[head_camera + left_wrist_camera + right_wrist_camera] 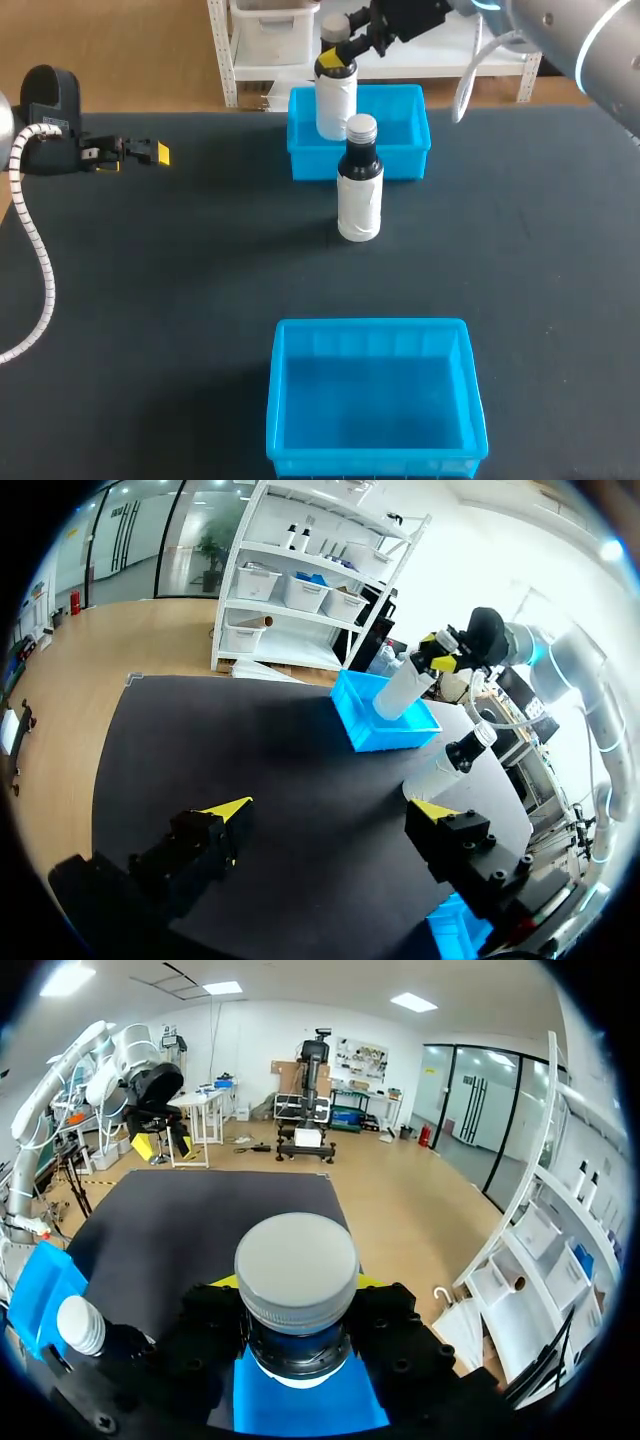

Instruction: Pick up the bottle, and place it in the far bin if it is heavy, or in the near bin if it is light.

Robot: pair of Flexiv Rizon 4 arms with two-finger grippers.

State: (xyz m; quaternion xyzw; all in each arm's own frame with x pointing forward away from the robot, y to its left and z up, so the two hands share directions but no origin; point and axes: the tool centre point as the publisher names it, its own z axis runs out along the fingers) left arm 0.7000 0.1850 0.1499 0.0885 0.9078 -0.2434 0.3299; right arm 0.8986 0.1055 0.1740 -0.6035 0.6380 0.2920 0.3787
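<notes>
My right gripper (341, 52) is shut on the neck of a dark bottle with a white label (335, 105), holding it upright over the left part of the far blue bin (400, 160). In the right wrist view the bottle's grey cap (297, 1265) fills the gap between the yellow-tipped fingers (372, 1282), with the far bin (300, 1405) below. A second, similar bottle (360, 190) stands on the table just in front of the far bin. The near blue bin (370, 326) holds nothing. My left gripper (150, 152) rests open at the table's left, far from both bottles.
The black table (180, 300) stretches between the two bins. A white coiled cable (40, 270) runs along my left arm. In the left wrist view the far bin (385, 725), the held bottle (403, 687) and the standing bottle (445, 765) lie ahead of the open left gripper (330, 815).
</notes>
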